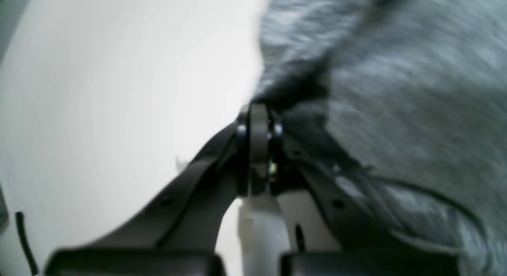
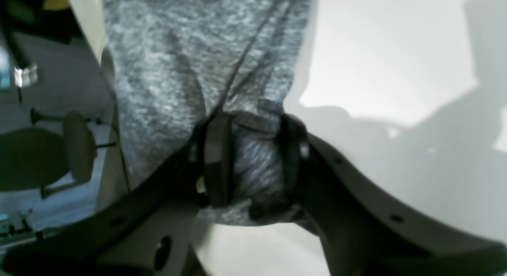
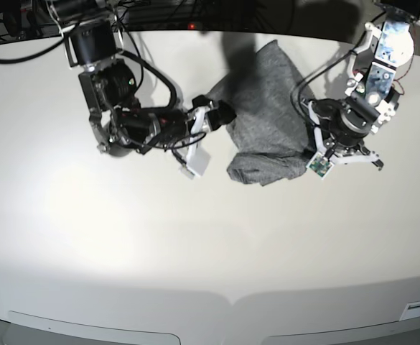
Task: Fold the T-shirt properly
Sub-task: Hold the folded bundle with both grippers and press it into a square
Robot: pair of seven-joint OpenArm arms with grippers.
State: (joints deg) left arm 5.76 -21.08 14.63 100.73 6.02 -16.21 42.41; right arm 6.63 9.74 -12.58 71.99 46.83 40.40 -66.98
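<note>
Presently I find the T-shirt (image 3: 267,115) bunched between both tools on the table (image 3: 195,244), right gripper (image 2: 249,165) clamping a thick gather, left gripper (image 1: 259,129) pinched tight at its edge, folding barely begun.

You're looking at the right gripper (image 2: 249,161) w/ a bunched fold of the T-shirt (image 2: 190,62) sitting between its two dark fingers (image 2: 216,161); jaws are standing partway apart, pressing the cloth. Grey knit is running up & away over the white table (image 2: 396,62). A chair (image 2: 59,157) is showing blurred at left, off the table.
</note>
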